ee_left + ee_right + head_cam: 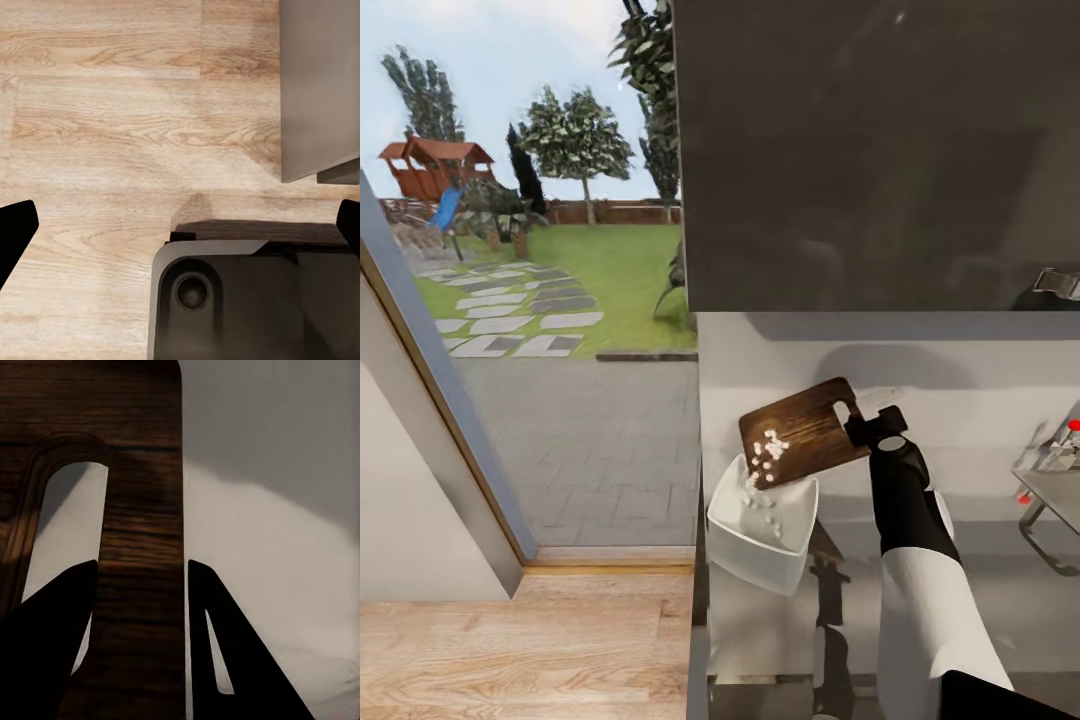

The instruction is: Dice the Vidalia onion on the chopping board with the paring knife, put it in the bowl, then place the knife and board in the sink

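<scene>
Dark wood chopping board (807,430) clamped in right end effector (140,585), tilted over bowl (762,535); white bits, probably onion (767,450), sliding; left end effector (180,225) wide.

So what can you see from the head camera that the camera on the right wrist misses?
The head view alone takes in the white onion pieces sliding off the tilted chopping board into the bowl below, plus the countertop, the sink at the right edge and the garden outside. The right wrist view alone gives a close look at the board's grain and handle slot, with a finger on each side of the strip beside the slot. Both share the board held by the right gripper.
</scene>
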